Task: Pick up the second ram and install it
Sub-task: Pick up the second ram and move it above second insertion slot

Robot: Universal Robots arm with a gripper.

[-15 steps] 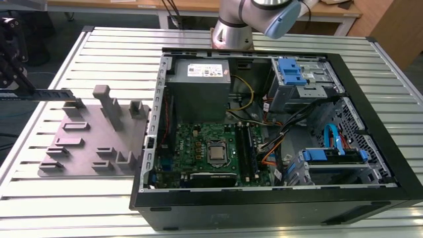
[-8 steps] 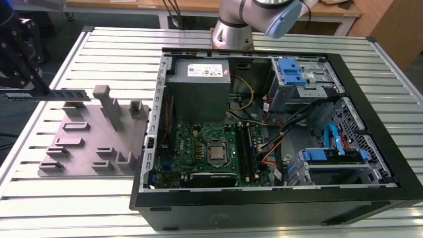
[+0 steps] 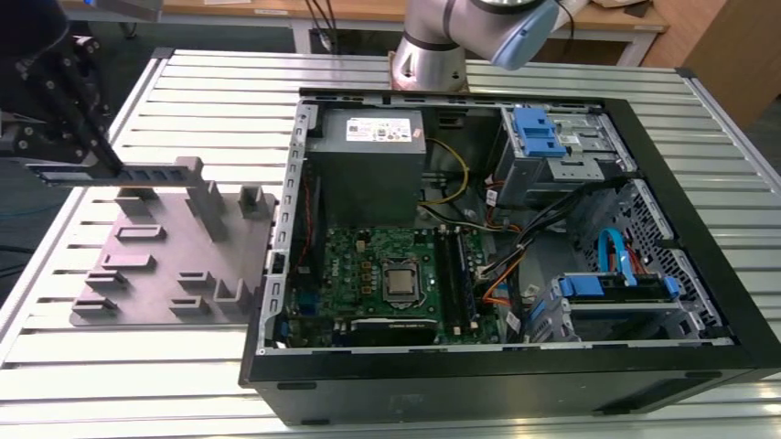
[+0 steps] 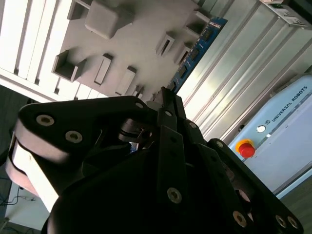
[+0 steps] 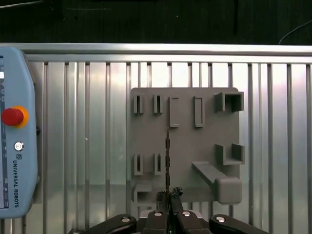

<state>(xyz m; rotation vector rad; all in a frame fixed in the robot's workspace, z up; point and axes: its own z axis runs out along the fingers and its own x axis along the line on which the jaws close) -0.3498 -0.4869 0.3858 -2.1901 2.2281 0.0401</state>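
Observation:
The second ram (image 3: 134, 173) is a thin dark strip hanging level above the grey fixture tray (image 3: 153, 274) at the exterior view's left. My gripper (image 3: 101, 165) is shut on it near its middle. In the second wrist view the stick (image 4: 196, 50) looks blue and juts out past the closed fingertips (image 4: 165, 97). The first wrist view shows the stick (image 5: 167, 156) edge-on over the tray (image 5: 185, 146), with the gripper (image 5: 170, 195) clamped near its middle. The motherboard's memory slots (image 3: 458, 270) lie inside the open computer case, to the exterior view's right of the tray.
The open black computer case (image 3: 683, 165) holds a square silver CPU (image 3: 403, 282), a power supply (image 3: 366, 137), cables and drive bays with blue clips (image 3: 537, 133). A teach pendant (image 5: 14, 146) with a red stop button lies on the slatted aluminium table (image 3: 159, 384).

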